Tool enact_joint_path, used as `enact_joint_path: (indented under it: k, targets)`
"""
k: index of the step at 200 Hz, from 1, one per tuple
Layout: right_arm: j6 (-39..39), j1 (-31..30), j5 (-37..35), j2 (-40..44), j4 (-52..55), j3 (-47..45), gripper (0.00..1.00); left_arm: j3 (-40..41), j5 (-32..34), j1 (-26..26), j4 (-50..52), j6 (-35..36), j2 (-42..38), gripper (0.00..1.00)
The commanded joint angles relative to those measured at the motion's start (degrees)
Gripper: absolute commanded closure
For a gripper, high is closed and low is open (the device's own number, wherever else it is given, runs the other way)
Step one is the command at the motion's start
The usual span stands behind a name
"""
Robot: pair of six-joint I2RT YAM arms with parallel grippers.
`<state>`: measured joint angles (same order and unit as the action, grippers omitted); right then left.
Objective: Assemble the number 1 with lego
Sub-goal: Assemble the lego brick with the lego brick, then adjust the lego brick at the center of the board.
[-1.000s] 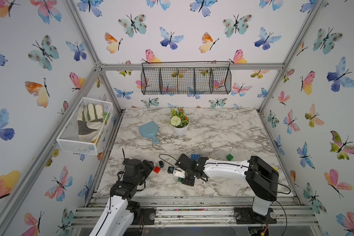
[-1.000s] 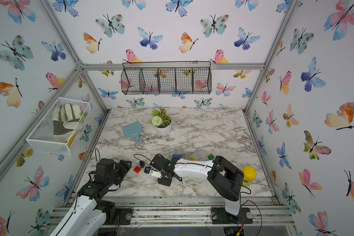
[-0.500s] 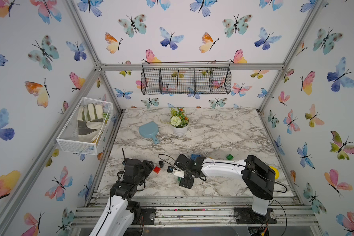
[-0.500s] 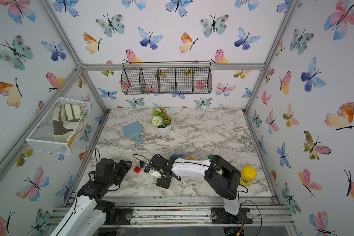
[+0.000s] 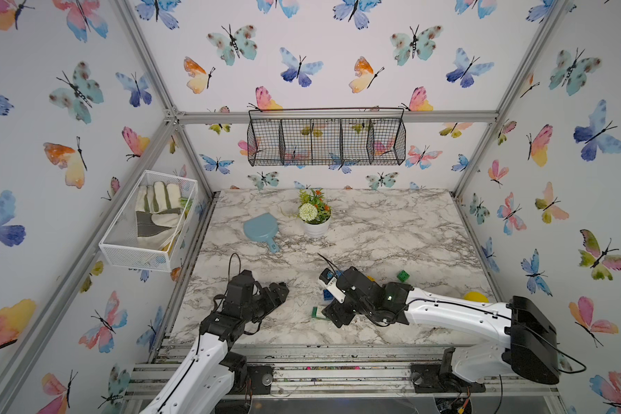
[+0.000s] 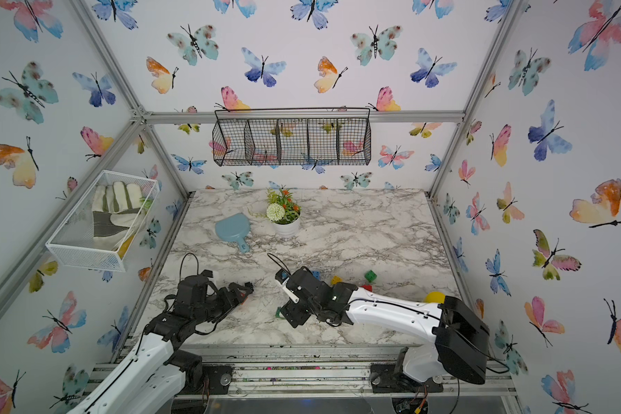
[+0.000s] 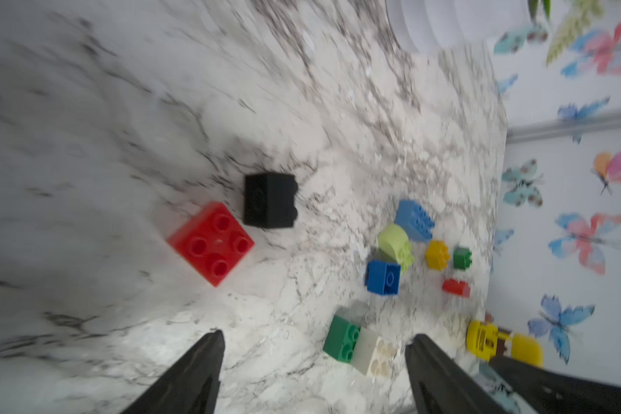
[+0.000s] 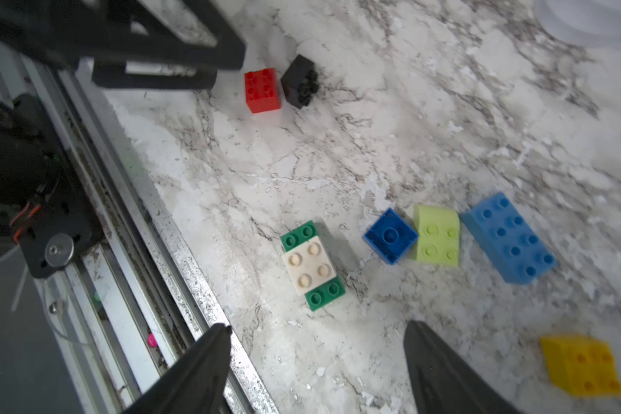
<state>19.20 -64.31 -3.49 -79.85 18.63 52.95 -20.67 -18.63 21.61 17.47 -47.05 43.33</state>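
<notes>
A white square lego brick sits pressed onto a long green one near the table's front edge, just ahead of my open right gripper, which holds nothing. Beyond it lie a blue brick, a lime one, a long light-blue one and a yellow one. A red brick and a black brick lie ahead of my left gripper, which is open and empty. In a top view the right gripper hangs over the green brick.
A yellow-lidded jar lies at the right front, with a small green brick farther back. A flower pot and a blue scoop stand at the back. The metal front rail runs close to the green and white pair.
My right gripper has opened, let go of the white brick on the green one and risen. My left gripper has opened a little wider and reached over the red brick.
</notes>
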Motion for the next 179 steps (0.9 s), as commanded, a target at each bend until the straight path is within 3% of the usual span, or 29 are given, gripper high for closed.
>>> enact_joint_path:
  k: [1,37,87,131,179]
  targets:
    - [18.8,2.4,-2.5,1.2,0.8,-1.7,0.25,-2.5,-4.3,7.7,-6.3,4.3,5.9,0.10]
    - [22.2,5.2,-0.1,4.9,1.1,-4.5,0.25,-4.1,-5.4,14.2,-16.2,4.2,17.5,0.08]
    - [24.1,8.7,0.8,11.2,1.1,-10.1,0.25,-4.9,-5.9,15.4,-20.8,4.1,27.0,0.06]
    - [24.3,9.4,1.3,12.7,1.5,-11.7,0.25,-5.2,-9.5,17.5,-24.4,3.6,31.6,0.04]
    - [24.1,10.0,2.2,13.0,1.3,-12.5,0.26,-4.5,-12.8,19.1,-25.6,1.8,31.1,0.07]
